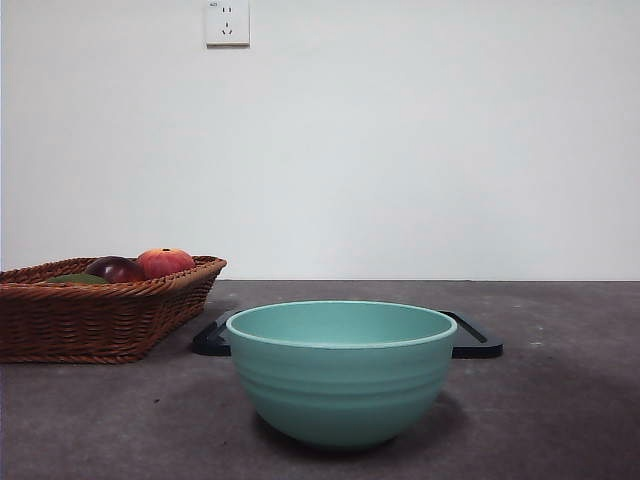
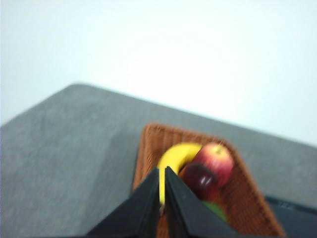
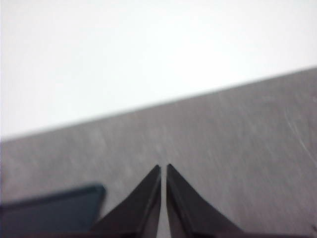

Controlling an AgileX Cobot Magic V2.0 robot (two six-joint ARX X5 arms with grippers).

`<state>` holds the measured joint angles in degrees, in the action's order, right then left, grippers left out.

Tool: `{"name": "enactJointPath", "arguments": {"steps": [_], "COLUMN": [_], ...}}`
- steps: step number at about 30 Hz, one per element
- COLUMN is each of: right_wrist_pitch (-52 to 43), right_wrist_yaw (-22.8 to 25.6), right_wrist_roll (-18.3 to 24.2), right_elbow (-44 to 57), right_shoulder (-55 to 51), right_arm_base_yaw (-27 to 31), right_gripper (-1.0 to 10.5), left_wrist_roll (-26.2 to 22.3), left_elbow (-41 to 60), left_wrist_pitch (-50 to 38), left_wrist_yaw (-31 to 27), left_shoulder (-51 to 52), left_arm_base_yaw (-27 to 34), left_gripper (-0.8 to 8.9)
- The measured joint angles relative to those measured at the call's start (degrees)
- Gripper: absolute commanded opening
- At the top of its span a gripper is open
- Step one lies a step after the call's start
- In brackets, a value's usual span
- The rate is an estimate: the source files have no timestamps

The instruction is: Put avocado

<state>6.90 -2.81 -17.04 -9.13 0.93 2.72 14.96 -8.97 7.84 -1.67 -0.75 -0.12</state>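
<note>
Left pincer [image 2: 162, 171], jaws pressed together, is hanging over the basket [image 2: 247, 193] holding avocado [image 2: 216, 209], banana [image 2: 174, 157] and red fruits

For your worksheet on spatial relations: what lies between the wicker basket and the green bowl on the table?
Front view: between the wicker basket and the green bowl lies bare grey table, with only the handle end of a flat black tray showing behind that stretch.

Bowl [image 1: 342, 372]: plain teal-green. Basket [image 1: 100, 318]: brown woven wicker. In it: dark green avocado [image 1: 78, 279], dark maroon fruit [image 1: 116, 268], red-orange fruit [image 1: 165, 261], yellow banana [image 2: 174, 159]. Tray [image 1: 475, 340]: black. Table [image 1: 560, 400]: mottled grey. Wall [image 1: 400, 140]: white; socket [image 1: 227, 22] at 11 o'clock, white.
</note>
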Motion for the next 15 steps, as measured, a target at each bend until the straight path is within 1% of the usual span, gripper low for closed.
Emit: {"name": "enactJointPath", "arguments": {"steps": [3,6,11,15], "right_wrist_pitch": [0.83,2.78,3.10,4.72], "right_wrist_yaw": [-0.55,-2.58,-7.67,-12.13], "right_wrist_roll": [-2.60,-3.78,-4.28,-4.33], "right_elbow": [-4.00,-7.69,-13.79,-19.41], "right_shoulder": [2.32,5.73,12.46,19.02], "right_arm_base_yaw": [0.00,0.00,-0.04,-0.79], "right_gripper": [0.1,0.1,0.1,0.1], "left_wrist_roll": [1.62,2.75,3.23,3.39], "left_elbow": [-3.19,-6.93,-14.53,-20.81], "left_wrist_pitch": [0.57,2.03,4.90,7.89], "left_wrist_yaw": [0.00,0.57,2.12,5.53], "left_shoulder": [-1.77,-4.26,-9.99,-15.65], "left_arm_base_yaw": [0.00,0.00,-0.87,-2.27], "left_gripper": [0.16,0.16,0.16,0.16]}}
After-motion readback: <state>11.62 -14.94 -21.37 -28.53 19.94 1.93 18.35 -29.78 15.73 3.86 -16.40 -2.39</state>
